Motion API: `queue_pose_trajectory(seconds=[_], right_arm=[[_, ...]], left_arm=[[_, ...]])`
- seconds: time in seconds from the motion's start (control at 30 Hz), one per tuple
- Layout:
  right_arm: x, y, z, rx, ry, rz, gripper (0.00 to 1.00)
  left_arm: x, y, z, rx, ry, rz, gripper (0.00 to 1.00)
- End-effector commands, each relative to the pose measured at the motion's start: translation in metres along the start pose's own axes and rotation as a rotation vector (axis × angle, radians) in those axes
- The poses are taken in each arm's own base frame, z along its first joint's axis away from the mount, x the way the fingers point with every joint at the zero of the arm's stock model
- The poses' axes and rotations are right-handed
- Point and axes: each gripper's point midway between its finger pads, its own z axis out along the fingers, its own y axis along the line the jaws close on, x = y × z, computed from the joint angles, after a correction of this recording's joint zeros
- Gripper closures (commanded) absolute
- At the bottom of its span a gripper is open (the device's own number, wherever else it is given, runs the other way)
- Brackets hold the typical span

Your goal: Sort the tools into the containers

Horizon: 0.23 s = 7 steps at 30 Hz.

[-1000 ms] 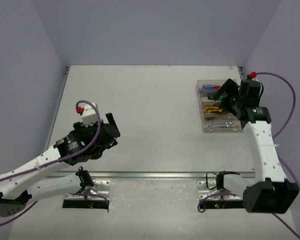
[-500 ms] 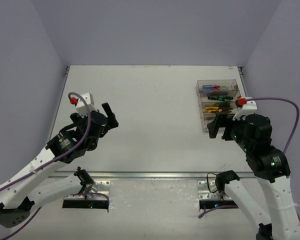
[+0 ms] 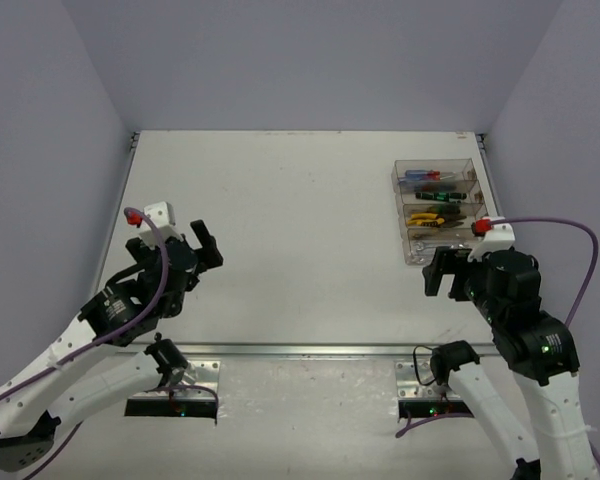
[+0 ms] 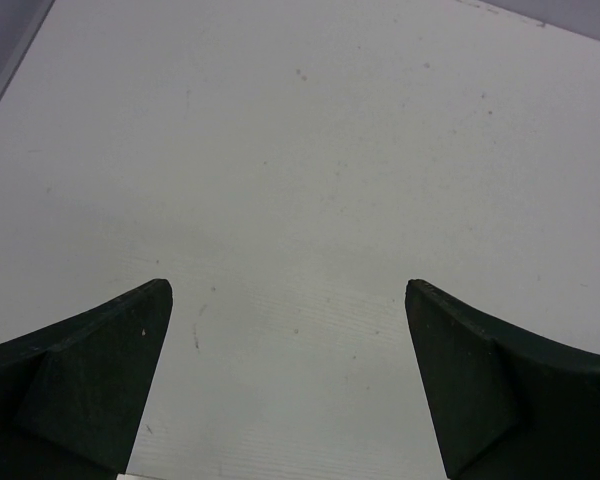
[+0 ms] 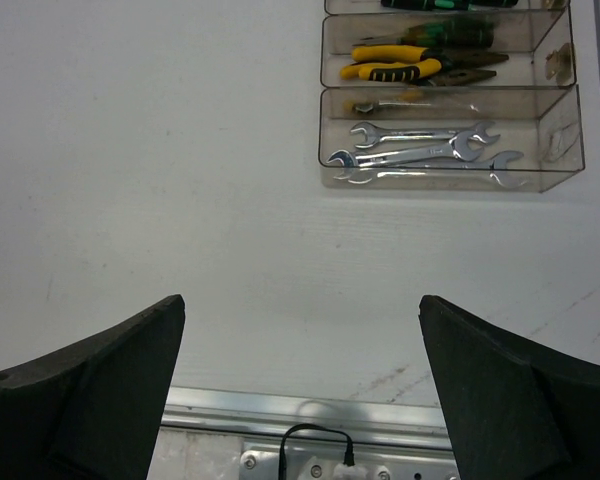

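The four joined clear containers [image 3: 403,213] stand at the table's right side. They hold blue/red screwdrivers [image 3: 423,176], green/black screwdrivers [image 3: 443,197], yellow-handled pliers [image 3: 426,219] and silver wrenches [image 3: 436,245]. In the right wrist view the containers [image 5: 568,125] lie at the top right, with wrenches [image 5: 425,155], pliers [image 5: 398,70] and a green screwdriver [image 5: 435,30] inside. My right gripper [image 3: 438,271] is open and empty, just near of the bins; its jaws [image 5: 300,300] stand wide over bare table. My left gripper [image 3: 206,243] is open and empty over the left of the table [image 4: 288,290].
A metal rail [image 3: 310,350] runs along the table's near edge, also in the right wrist view [image 5: 310,410]. Grey walls close in the left, far and right sides. A purple cable [image 3: 570,270] loops off the right arm.
My right arm has pulled back from over the bins toward the near edge. My left arm has barely moved. Both grippers stay open and empty.
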Motion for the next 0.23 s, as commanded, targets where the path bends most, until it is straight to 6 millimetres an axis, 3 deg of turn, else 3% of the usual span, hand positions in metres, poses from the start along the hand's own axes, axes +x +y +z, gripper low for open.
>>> queue_pose_trajectory(seconds=[0.0, 0.2], right_arm=[[-0.0164, -0.0034, -0.0052, 0.008, -0.105, -0.013, 0.01], [-0.0162, 0.0034, -0.0039, -0.026, -0.104, 0.004, 0.01]], left_arm=[[-0.0215, 0.0046, -0.0031, -0.015, -0.081, -0.058, 0.00], [-0.0254, 0.0132, -0.0087, -0.006, -0.114, -0.099, 0.00]])
